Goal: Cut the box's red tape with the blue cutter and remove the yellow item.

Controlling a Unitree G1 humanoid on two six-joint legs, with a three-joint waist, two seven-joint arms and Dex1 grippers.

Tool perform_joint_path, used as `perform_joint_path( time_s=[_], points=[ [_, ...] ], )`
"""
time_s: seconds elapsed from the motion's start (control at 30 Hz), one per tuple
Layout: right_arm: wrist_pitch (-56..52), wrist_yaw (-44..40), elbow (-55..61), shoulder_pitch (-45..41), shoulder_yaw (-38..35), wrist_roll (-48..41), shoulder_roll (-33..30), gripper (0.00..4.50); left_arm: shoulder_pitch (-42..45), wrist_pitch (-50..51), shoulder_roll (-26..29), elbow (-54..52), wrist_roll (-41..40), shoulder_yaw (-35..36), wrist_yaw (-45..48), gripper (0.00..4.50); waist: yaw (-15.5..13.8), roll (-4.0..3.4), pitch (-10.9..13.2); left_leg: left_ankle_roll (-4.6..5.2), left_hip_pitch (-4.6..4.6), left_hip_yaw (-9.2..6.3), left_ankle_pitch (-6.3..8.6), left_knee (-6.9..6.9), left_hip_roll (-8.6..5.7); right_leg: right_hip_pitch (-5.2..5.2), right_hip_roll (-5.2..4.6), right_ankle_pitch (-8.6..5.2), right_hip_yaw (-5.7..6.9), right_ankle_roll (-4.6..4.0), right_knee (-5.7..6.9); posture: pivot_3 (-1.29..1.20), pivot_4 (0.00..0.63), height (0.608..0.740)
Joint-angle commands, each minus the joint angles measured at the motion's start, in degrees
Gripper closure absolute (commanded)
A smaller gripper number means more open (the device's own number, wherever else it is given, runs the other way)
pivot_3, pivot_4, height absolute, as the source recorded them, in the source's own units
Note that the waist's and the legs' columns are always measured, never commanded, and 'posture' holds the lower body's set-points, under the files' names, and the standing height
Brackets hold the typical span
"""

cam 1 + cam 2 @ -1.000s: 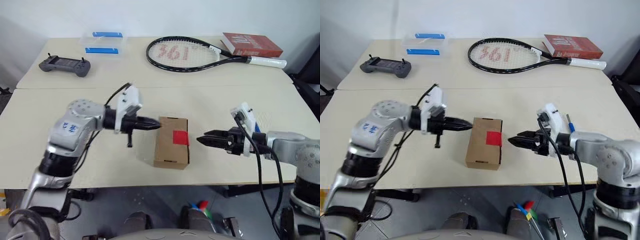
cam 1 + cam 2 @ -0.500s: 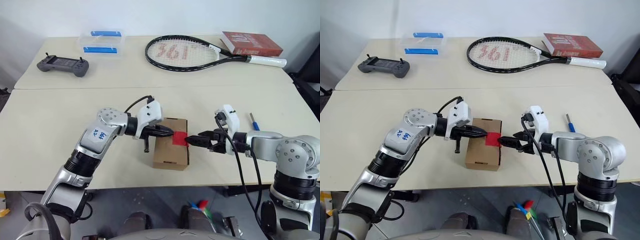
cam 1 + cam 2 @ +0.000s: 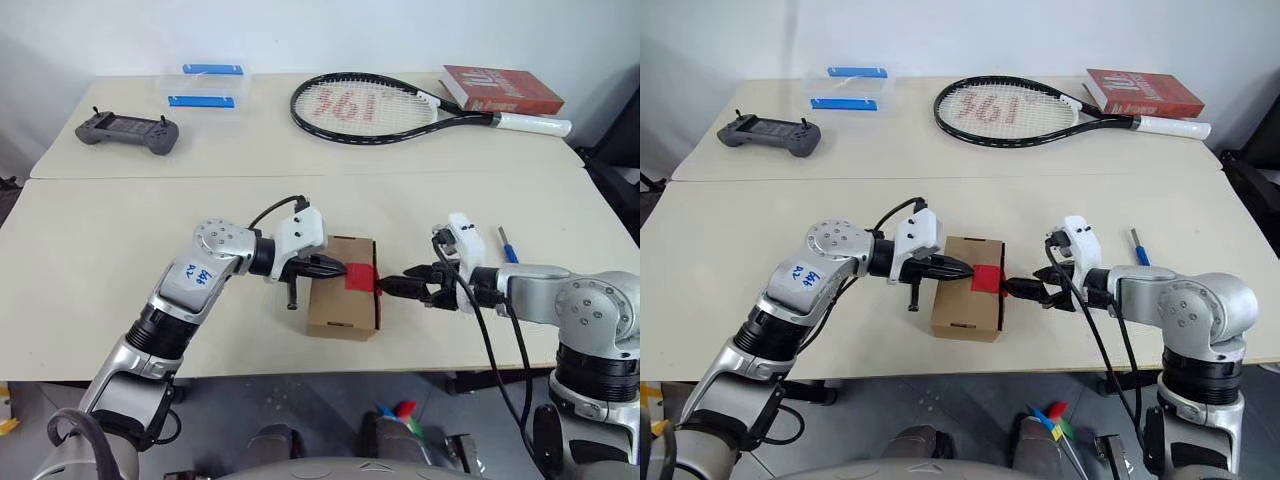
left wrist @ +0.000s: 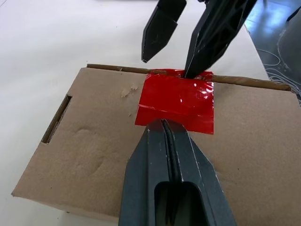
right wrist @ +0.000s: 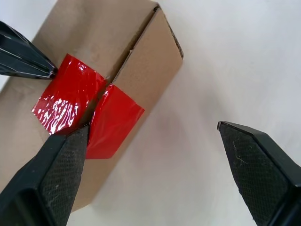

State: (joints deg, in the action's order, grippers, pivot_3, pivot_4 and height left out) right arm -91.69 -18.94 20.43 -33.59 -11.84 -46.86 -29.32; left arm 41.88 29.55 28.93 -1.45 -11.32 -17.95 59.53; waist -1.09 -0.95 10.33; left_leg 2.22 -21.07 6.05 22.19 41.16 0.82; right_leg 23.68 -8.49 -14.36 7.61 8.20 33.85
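The box (image 3: 342, 288) is flanked: the left gripper (image 4: 163, 123), fingers pressed together, is tipped on the red tape (image 4: 178, 101); the right gripper (image 5: 155, 155), spread apart, is met opposite.

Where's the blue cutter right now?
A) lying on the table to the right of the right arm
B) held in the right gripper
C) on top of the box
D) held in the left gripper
A: the blue cutter lies loose on the table beyond the right arm, while the left gripper is shut with nothing in it and the right gripper is open at the box.
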Motion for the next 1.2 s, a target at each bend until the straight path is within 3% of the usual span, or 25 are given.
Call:
perform_joint_path(
  time_s=[0.03, 0.27, 0.4, 0.7, 0.87, 1.03, 1.2],
  points=[
    [-0.8, 3.1, 0.5, -2.0, 3.9, 0.2, -1.5, 0.02, -1.0, 0.8, 0.2, 0.4, 1.4, -1.9, 0.4, 4.5, 0.1, 0.0, 0.0, 0.0, 0.0, 0.0, 0.0, 0.01, 0.0, -0.01, 0.0, 0.0, 0.0, 0.0, 0.0, 0.0, 0.15, 0.74],
    [-0.8, 6.0, 0.3, -4.7, 12.3, 0.2, -7.4, 0.02, -1.3, 0.5, -0.2, 0.4, 1.7, -2.0, 0.1, 4.5, 0.2, 0.22, -0.2, -0.01, 0.05, -0.02, -0.01, 0.04, 0.02, -0.08, 0.0, 0.0, 0.0, 0.0, 0.0, 0.0, 0.15, 0.74],
    [0.4, 5.1, 2.1, -3.2, 18.3, 5.7, -13.7, 0.02, -1.9, 0.5, -0.1, 0.4, 1.9, -2.0, -0.2, 4.5, -0.2, 0.48, -0.3, 0.0, 0.03, -0.06, -0.01, 0.04, -0.01, -0.1, -0.03, 0.0, 0.0, 0.0, -0.05, 0.0, 0.15, 0.74],
    [3.3, 2.8, 1.6, -1.5, 19.7, 10.0, -13.2, 0.02, -1.6, 0.8, 0.2, 0.6, 2.0, -1.7, -0.3, 4.5, 0.1, 0.56, -0.4, -0.02, -0.01, -0.07, -0.02, 0.05, 0.02, -0.1, -0.01, -0.01, 0.02, -0.01, -0.1, 0.0, 0.15, 0.74],
    [5.2, 1.3, 1.6, 0.4, 15.0, 10.6, -11.6, 0.02, -1.9, 1.4, 0.4, -0.3, 1.9, -1.5, -0.8, 4.5, 0.4, 0.62, -0.4, -0.03, 0.01, -0.07, -0.02, 0.06, 0.03, -0.12, -0.01, -0.01, 0.02, -0.02, -0.09, 0.0, 0.15, 0.74],
    [5.3, -9.6, -3.8, 3.2, 4.2, 4.9, -16.3, 0.02, -2.4, 2.1, 0.9, -1.5, 1.7, -1.3, -1.0, 4.5, -0.1, 0.62, -0.4, 0.0, -0.03, -0.07, -0.03, 0.04, 0.0, -0.1, -0.02, -0.01, -0.01, -0.02, -0.16, 0.0, 0.15, 0.74],
    [1.2, -18.1, -12.7, 2.2, -1.5, -1.3, -15.9, 0.02, -2.7, 2.5, 1.4, -2.2, 1.6, -1.3, -1.0, 4.5, 0.0, 0.62, -0.4, 0.0, 0.0, -0.07, -0.03, -0.03, 0.03, -0.1, 0.0, -0.01, 0.03, -0.02, -0.13, 0.0, 0.15, 0.74]
  ],
)
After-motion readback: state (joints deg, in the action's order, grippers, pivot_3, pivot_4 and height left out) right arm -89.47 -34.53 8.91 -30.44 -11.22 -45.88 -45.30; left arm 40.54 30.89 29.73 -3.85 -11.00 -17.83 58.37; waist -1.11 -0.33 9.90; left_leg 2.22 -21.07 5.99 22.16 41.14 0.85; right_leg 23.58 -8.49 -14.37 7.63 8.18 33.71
